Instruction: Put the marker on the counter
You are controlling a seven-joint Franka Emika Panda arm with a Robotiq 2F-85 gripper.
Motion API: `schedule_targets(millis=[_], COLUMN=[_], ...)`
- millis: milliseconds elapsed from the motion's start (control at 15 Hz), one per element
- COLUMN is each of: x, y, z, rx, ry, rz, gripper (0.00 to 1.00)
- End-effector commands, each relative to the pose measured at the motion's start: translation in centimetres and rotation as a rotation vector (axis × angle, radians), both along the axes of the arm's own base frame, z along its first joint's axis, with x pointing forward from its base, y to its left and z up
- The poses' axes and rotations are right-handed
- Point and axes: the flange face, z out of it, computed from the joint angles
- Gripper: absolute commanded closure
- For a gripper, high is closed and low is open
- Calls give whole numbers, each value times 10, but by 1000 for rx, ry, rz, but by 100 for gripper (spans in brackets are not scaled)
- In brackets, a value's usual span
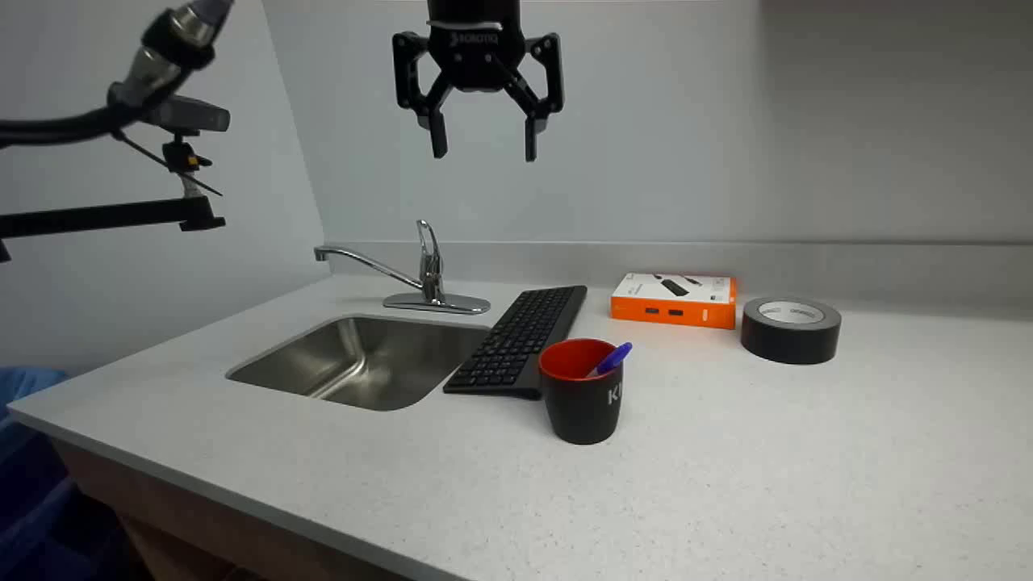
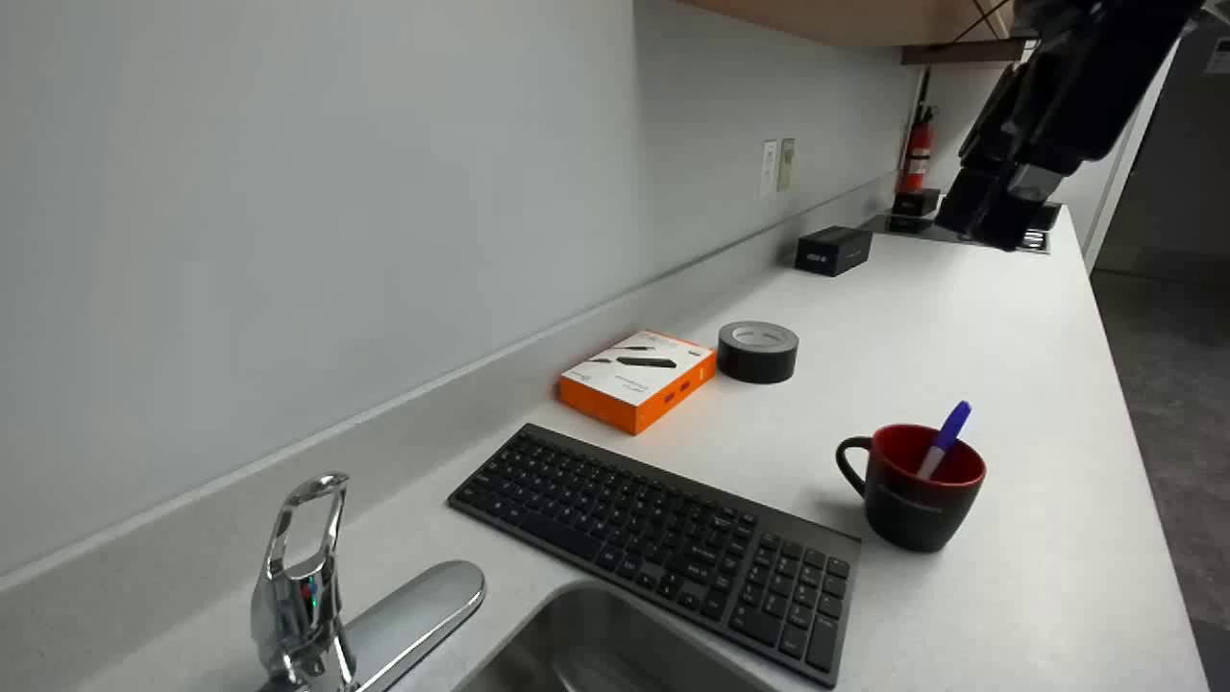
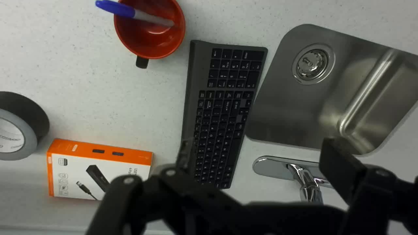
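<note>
The marker, with a blue cap and light grey body, leans inside the mug, cap end sticking out over the rim; it shows in both exterior views (image 1: 615,358) (image 2: 947,434) and in the wrist view (image 3: 134,13). The mug is black outside and red inside (image 1: 581,413) (image 2: 911,514) (image 3: 153,44) and stands upright on the light speckled counter (image 1: 726,484). My gripper (image 1: 484,155) is open and empty, high above the counter and apart from the mug. It shows dark and blurred in an exterior view (image 2: 990,216); its fingers frame the wrist view's lower part (image 3: 258,150).
A black keyboard (image 1: 524,335) lies between the mug and the steel sink (image 1: 379,363). A chrome faucet (image 1: 432,278) stands behind the sink. An orange-white box (image 1: 674,300) and black tape roll (image 1: 791,335) sit near the wall. A black box (image 2: 832,252) is farther along.
</note>
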Motion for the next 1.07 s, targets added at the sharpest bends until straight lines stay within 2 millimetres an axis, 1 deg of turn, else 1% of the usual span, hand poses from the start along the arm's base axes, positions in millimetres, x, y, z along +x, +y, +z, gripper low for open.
schedule_targets(millis=[0,333,400,533,733,867,933,1000], x=[0,0,-1,-6,-14,-19,-21,-23], y=[0,0,-3,-19,-49,-73,-88,-100], z=[0,0,-3,-17,-46,-68,-79,-87], rx=[0,0,4,7,24,38,30,38], ry=[2,1,17,49,105,139,144,162], rz=[0,0,1,-21,-75,-121,-161,-183], gripper=[0,0,0,0,0,0,0,0])
